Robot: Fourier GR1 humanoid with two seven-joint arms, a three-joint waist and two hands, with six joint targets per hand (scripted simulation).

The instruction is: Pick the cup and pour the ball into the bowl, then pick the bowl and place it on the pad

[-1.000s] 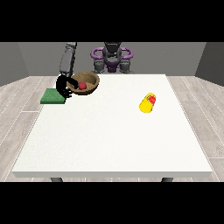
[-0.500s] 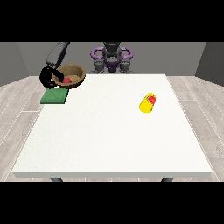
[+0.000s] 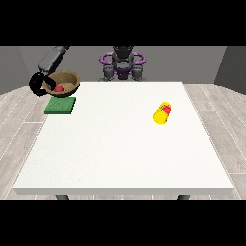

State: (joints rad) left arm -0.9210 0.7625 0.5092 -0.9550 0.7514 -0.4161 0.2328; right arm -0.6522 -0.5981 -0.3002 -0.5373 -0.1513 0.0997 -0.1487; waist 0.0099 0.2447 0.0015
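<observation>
We hold the brown wooden bowl (image 3: 62, 82) with a red ball (image 3: 59, 89) inside, the fingers of the black hand at the view's left (image 3: 37, 85) curled on its rim, just above the flat green square pad (image 3: 60, 105). We should keep the bowl level, centre it over the pad, then lower slowly before letting go. The yellow cup (image 3: 162, 113) lies on its side on the white table (image 3: 120, 153), well apart from the pad.

The bowl (image 3: 61, 81) looks like brown wood with a dull grain; the pad (image 3: 60, 105) is matt green, cloth-like; the table (image 3: 120, 144) top is matt white and faintly speckled; the cup (image 3: 161, 114) looks like smooth yellow plastic; the hand (image 3: 37, 84) is matt black; the floor (image 3: 226, 125) shows pale wood planks
</observation>
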